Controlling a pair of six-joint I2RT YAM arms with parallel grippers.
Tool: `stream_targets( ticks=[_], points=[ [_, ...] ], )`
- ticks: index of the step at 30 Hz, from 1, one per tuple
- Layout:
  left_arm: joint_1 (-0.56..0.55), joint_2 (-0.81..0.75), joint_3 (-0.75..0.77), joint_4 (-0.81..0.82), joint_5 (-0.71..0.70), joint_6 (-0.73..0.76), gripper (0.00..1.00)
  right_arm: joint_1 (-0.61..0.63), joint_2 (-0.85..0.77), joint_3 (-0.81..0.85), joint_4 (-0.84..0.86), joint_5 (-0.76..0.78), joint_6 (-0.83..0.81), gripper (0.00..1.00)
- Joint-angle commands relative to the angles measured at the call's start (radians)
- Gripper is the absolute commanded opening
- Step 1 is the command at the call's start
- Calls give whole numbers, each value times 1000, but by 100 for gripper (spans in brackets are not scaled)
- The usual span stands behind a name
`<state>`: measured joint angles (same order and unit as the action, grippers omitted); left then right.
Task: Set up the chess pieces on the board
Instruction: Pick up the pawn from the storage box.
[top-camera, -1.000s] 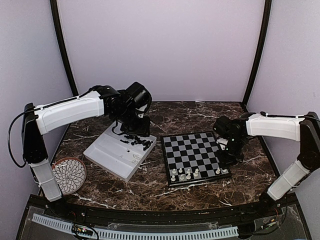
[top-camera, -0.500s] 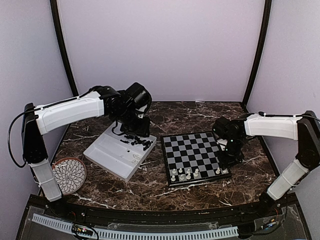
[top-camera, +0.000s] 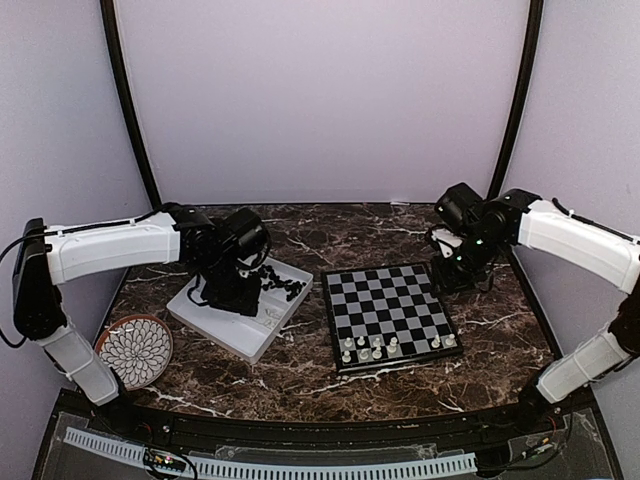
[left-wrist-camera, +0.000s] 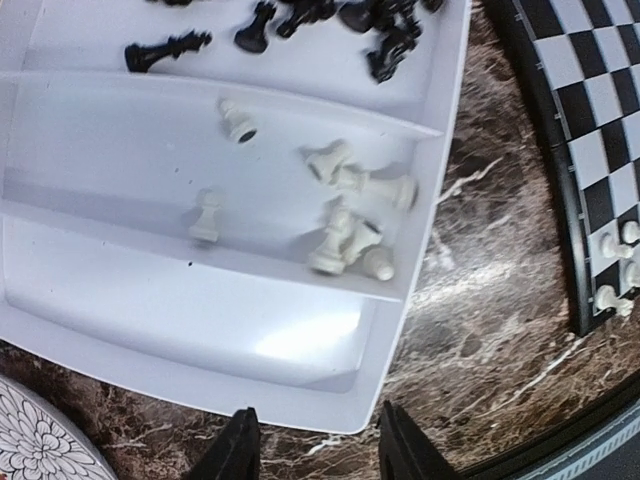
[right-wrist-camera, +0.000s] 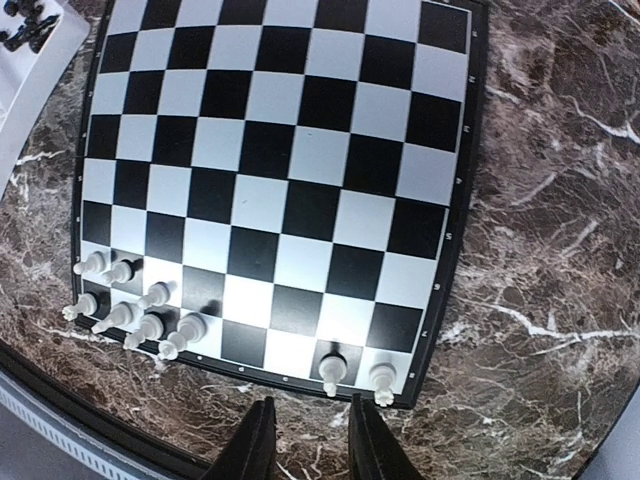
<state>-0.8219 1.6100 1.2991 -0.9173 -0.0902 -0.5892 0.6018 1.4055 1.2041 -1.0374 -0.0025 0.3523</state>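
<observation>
The board (top-camera: 385, 295) lies right of centre, with several white chess pieces (top-camera: 370, 348) on its two nearest rows. The right wrist view shows the board (right-wrist-camera: 270, 150) with a group of white pieces (right-wrist-camera: 130, 300) and two more (right-wrist-camera: 355, 375) at its edge. My right gripper (right-wrist-camera: 308, 445) is open and empty, held above the board's near right side. My left gripper (left-wrist-camera: 315, 445) is open and empty over the white tray's (left-wrist-camera: 200, 300) edge (top-camera: 228, 295). Loose white pieces (left-wrist-camera: 345, 215) lie in the tray's middle compartment, black pieces (left-wrist-camera: 300, 15) in the one beyond.
The white divided tray (top-camera: 235, 325) sits left of the board, with black pieces (top-camera: 285, 285) at its far end. A round patterned plate (top-camera: 138, 350) lies at the near left and shows in the left wrist view (left-wrist-camera: 40, 440). The table is dark marble.
My left gripper moved from the tray's far end with the black pieces back toward its near side. My right gripper rose and moved a little, staying over the board's right side.
</observation>
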Motion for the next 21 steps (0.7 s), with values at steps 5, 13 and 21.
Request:
stream_targets(
  ticks=[5, 13, 21],
  points=[
    [98, -23, -74, 133, 84, 21, 42, 76, 36, -1, 69, -87, -19, 26],
    [171, 131, 23, 209, 223, 94, 35, 93, 38, -12, 76, -86, -19, 25],
    [193, 255, 66, 242, 302, 47, 23, 93, 7, -42, 74, -72, -7, 25]
  ],
)
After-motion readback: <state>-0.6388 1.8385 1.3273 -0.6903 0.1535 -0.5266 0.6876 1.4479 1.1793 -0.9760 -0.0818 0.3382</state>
